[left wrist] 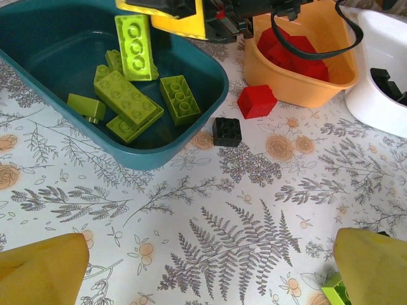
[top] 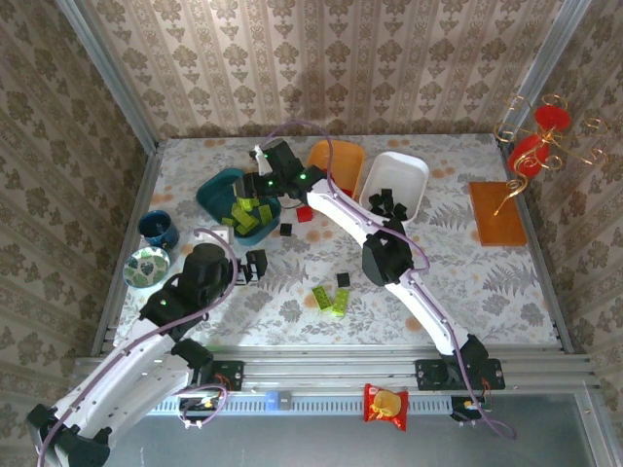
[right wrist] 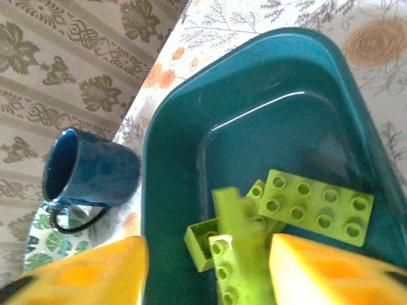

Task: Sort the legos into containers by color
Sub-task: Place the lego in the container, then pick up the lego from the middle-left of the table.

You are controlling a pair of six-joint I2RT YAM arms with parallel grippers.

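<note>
The dark teal tub (top: pixel 216 190) holds several lime green legos (left wrist: pixel 127 95). My right gripper (top: pixel 255 192) hangs open over it, its yellow fingers wide apart (right wrist: pixel 206 273). A long green brick (left wrist: pixel 135 47) is falling just below it, blurred (right wrist: pixel 245 222) and touching neither finger. The orange tub (left wrist: pixel 305 89) holds red bricks (left wrist: pixel 292 51); the white tub (top: pixel 404 175) holds black ones (top: pixel 386 204). A red brick (left wrist: pixel 256 101) and a black brick (left wrist: pixel 227 131) lie on the table beside the tubs. My left gripper (left wrist: pixel 210 267) is open above bare tablecloth.
Two green bricks (top: pixel 329 299) and a black brick (top: pixel 343 280) lie near the table's front. A dark blue cup (right wrist: pixel 89 171) and a green patterned dish (top: pixel 146 266) stand at the left edge. An orange board (top: pixel 496 214) lies at the right.
</note>
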